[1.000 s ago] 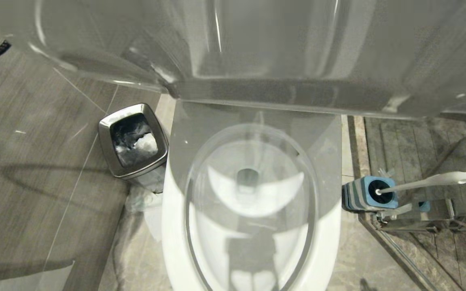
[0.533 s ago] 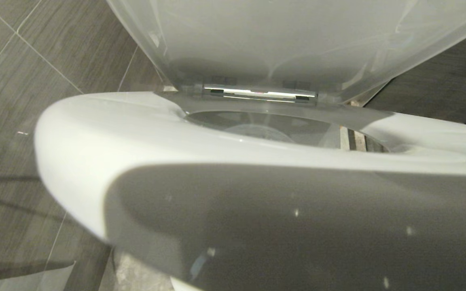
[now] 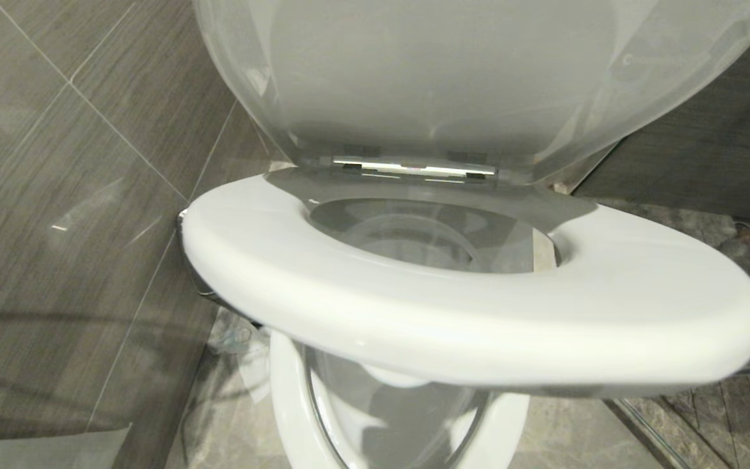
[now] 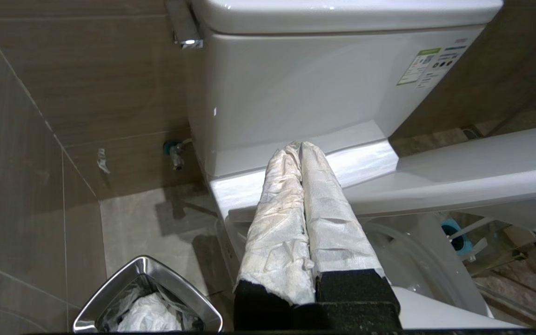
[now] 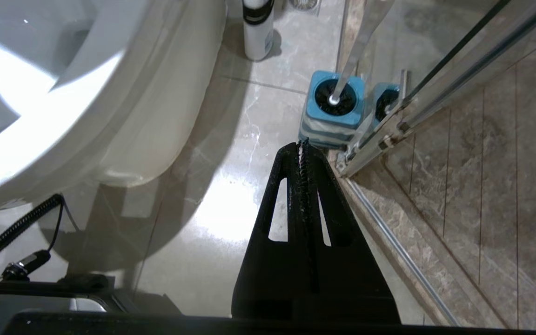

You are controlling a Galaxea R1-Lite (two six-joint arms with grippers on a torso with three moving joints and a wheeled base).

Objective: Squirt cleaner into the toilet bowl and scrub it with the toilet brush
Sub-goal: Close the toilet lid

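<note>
Two clenched grippers, left gripper (image 4: 301,148) cloth-wrapped, right gripper (image 5: 303,145) black, glossy oval toilet bowl (image 3: 297,417).

seat (image 3: 453,326) half-raised over toilet bowl (image 3: 297,417) | waste bin (image 4: 147,302) left | toilet brush (image 5: 338,93) in holder (image 5: 331,118) right

Floor (image 5: 231,153): glossy pale stone tile. Toilet bowl (image 5: 123,116) standing on it. Blue-and-grey holder (image 5: 332,109) against the glass partition's track (image 5: 389,125), toilet brush (image 5: 347,70) upright in it. White bottle (image 5: 257,30) near the bowl's base. Steel waste bin (image 4: 149,298) alongside the bowl, by the wall tiles.
</note>
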